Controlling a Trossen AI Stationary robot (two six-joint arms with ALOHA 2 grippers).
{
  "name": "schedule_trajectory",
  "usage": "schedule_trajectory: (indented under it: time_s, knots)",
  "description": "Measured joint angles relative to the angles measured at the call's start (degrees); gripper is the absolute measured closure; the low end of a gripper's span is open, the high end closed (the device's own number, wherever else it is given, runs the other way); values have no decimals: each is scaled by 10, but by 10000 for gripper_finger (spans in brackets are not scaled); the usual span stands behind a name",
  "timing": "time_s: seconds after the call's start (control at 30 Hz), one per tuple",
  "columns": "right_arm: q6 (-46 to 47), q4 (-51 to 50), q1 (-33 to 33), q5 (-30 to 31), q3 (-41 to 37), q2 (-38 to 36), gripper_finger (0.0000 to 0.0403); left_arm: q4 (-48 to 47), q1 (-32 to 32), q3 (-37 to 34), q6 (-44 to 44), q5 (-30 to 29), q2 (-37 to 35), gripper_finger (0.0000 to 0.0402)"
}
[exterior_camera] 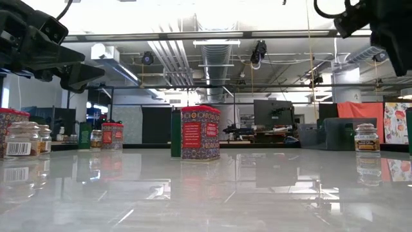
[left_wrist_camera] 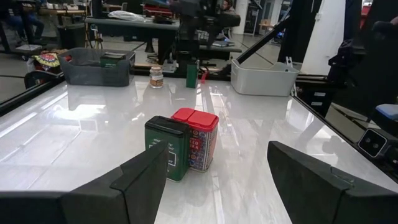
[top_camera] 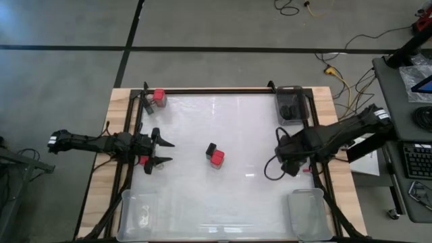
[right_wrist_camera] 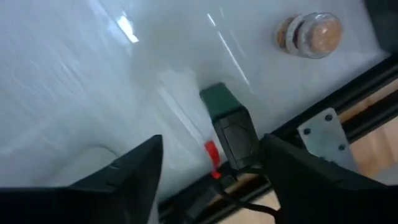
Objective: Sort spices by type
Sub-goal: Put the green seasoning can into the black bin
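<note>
Right gripper [right_wrist_camera: 208, 171] hanging open, empty, right of frame, above green tin [right_wrist_camera: 227, 121]; left gripper [top_camera: 164, 152] gaping empty, facing centre tins [top_camera: 214, 155]; next: grabbing one.

A dark green rectangular tin [left_wrist_camera: 165, 149] stands beside a red-lidded patterned tin [left_wrist_camera: 200, 140] on the glossy white table [left_wrist_camera: 261, 124].

red-topped tin [exterior_camera: 200, 132], label lettering perhaps unreadable
</note>
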Motion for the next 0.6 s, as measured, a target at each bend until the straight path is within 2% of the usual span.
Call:
schedule_trajectory:
  time_s: [0.13,0.27,0.6]
  knots:
    - [-19,-31,-5,-12,-6,26,95,0,0,0,0,0,0,143]
    - [-61,-43,-14,-12,-21,43,77,0,0,0,0,0,0,143]
    - [-157,-38,-27,-17,-90,47,77,0,0,0,0,0,0,143]
